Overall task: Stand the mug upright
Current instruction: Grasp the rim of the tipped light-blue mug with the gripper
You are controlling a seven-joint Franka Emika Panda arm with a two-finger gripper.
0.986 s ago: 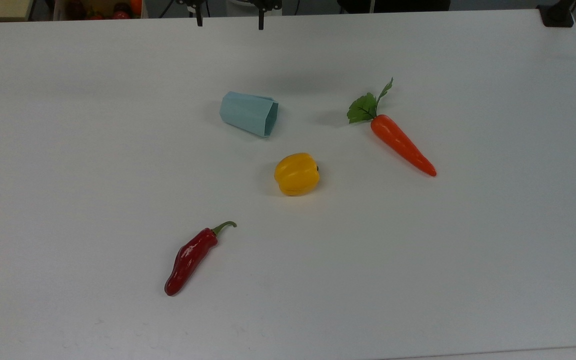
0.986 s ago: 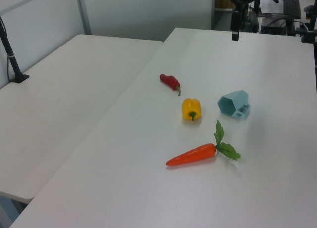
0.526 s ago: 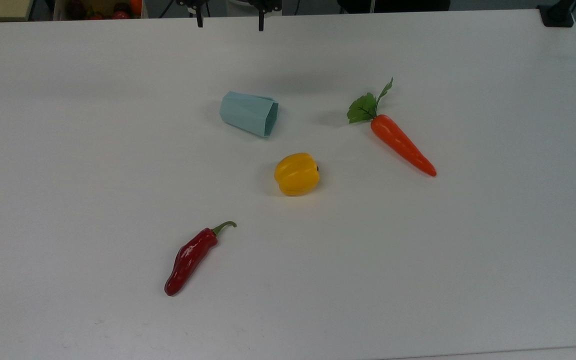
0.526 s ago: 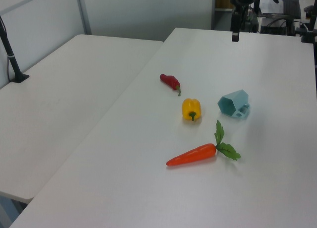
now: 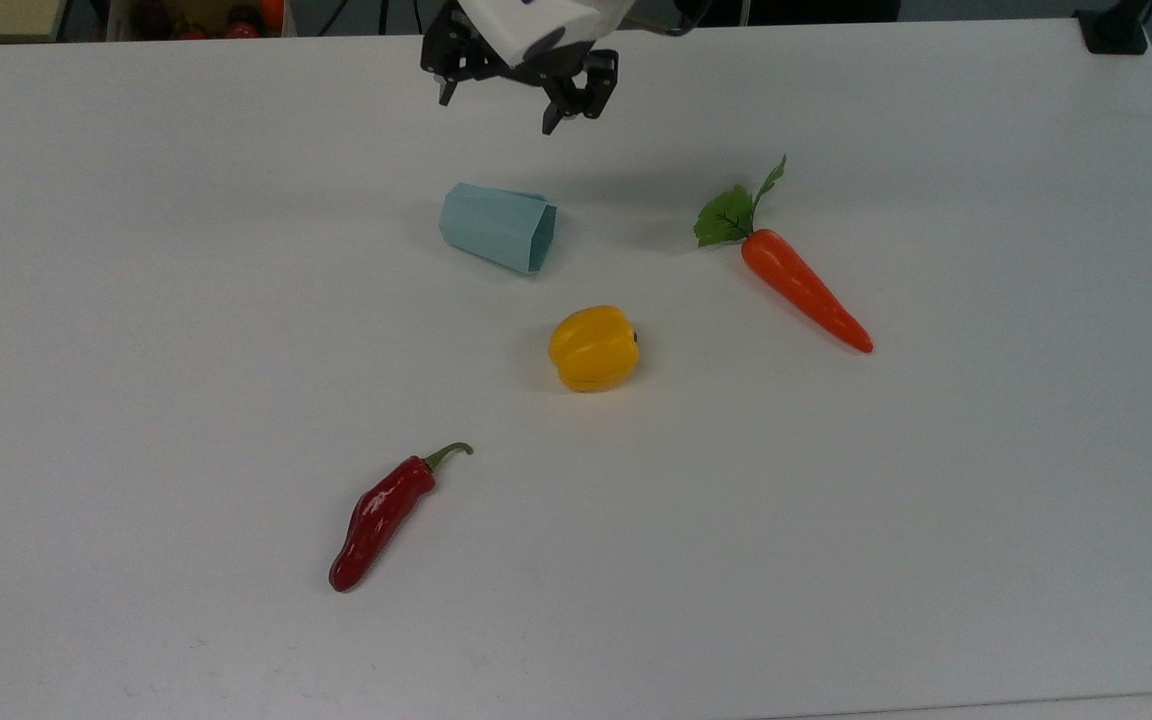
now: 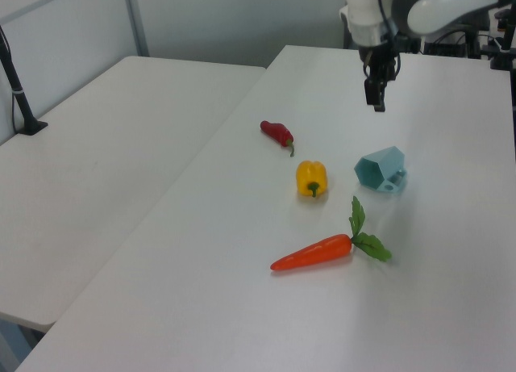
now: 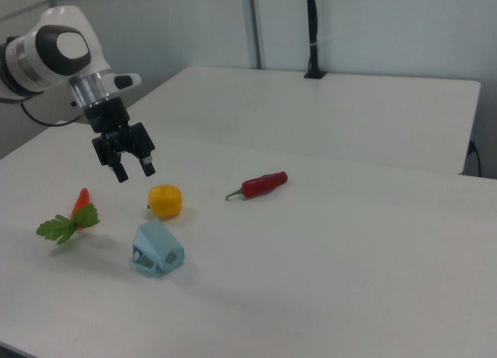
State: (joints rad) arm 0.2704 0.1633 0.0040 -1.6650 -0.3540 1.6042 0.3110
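a: mug position?
b: the mug (image 5: 498,227) lies on its side on the white worktop (image 5: 936,520), open rim toward the top view's right, narrower base toward the top view's left. in the left view the mug (image 6: 381,169) shows its darker teal inside.

a: relation to the claw?
b: the claw (image 5: 501,98) hangs above the worktop, clear of the mug, just beyond it toward the top view's upper edge. fingers (image 5: 555,116) point down, spread apart, nothing between them. in the right view the claw (image 7: 133,169) sits above and to the right view's left of the mug (image 7: 157,250).

a: surrounding items?
b: yellow pepper (image 5: 593,347) near the mug, toward the top view's lower right. carrot (image 5: 801,285) further to the top view's right, leaves toward the mug. red chilli (image 5: 380,516) well apart, toward the top view's lower left.

a: change from half a second ago?
b: the claw has come forward over the worktop and down toward the mug; earlier only its fingertips showed at the top view's upper edge. mug, pepper, carrot and chilli have not moved.
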